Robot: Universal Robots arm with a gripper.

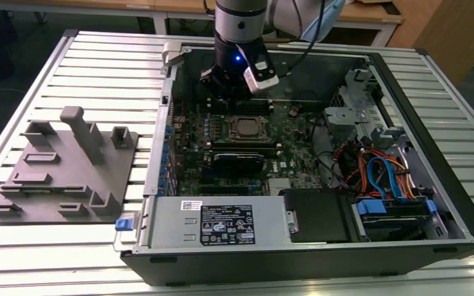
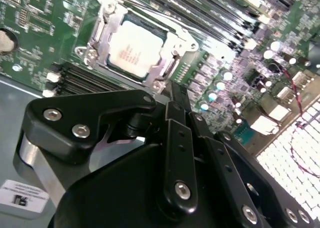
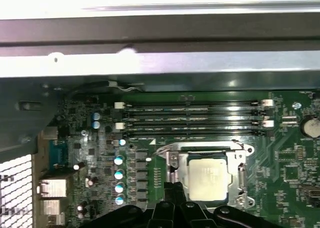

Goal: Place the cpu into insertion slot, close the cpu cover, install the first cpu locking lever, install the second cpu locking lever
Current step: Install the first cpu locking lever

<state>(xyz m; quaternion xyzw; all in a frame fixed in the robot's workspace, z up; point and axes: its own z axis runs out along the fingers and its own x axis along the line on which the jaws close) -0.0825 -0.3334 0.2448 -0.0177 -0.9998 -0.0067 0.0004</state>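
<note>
I am seeing a grey moulded fixture [image 1: 60, 169] lying on the slatted worktop [image 1: 97, 61] at the exterior view's left, beside the open computer case [image 1: 320, 253]. Over its motherboard [image 1: 189, 161] the tool [image 2: 176, 91] is hovering clenched and empty, near the cpu [image 2: 134, 47], which is sitting seated with the cpu cover [image 2: 178, 36] lying flat around it.
</note>
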